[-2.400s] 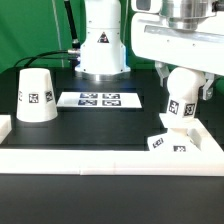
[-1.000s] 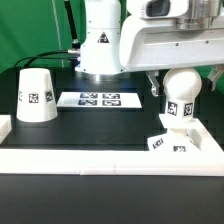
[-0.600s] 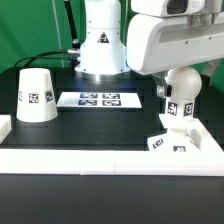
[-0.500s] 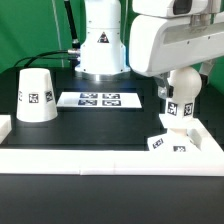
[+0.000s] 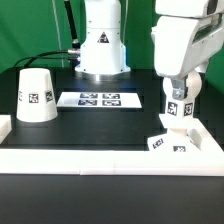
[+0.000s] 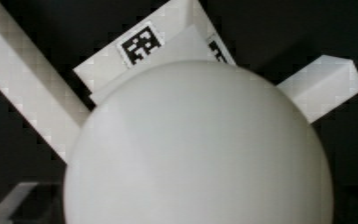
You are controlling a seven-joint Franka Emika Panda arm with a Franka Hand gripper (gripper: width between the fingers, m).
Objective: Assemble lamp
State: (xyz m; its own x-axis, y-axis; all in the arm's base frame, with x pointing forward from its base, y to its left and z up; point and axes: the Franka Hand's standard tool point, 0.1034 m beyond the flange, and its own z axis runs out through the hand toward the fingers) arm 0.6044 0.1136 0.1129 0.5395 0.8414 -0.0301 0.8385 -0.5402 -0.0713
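Gripper (image 5: 180, 90) now sits right over the bulb (image 5: 181, 98). 1 s ago the hand was broadside, spanning most of the exterior view's right; now it's turned narrow-on and hangs straight above the ball. Jaws are spread wide, 1 dark finger on each side of the bulb's upper half. Can't tell whether either pad touches it, and nothing is lifted. In the wrist view the bulb (image 6: 194, 150) fills the middle and bottom and the fingers show at the bottom corners. The bulb has shifted and straightened slightly across the earlier frames; the other parts haven't moved. Labels: 2 black-and-white square tags on the bulb's lower block, tags on the lamp base (image 5: 168, 144), 1 on the shade (image 5: 37, 97), and a row on the marker board (image 5: 100, 100). All are pattern only, no letters. The dark mark on the robot body (image 5: 100, 40) is too small to read. The base tag is clearest in the wrist view (image 6: 144, 45). Layout: the bulb stands upright on the lamp base at the exterior view's right. The base stands right under it, against the white front rail (image 5: 100, 158). The shade stands wide end down, well apart at the exterior view's left. The marker board lies flat between the shade and the bulb, toward the back.
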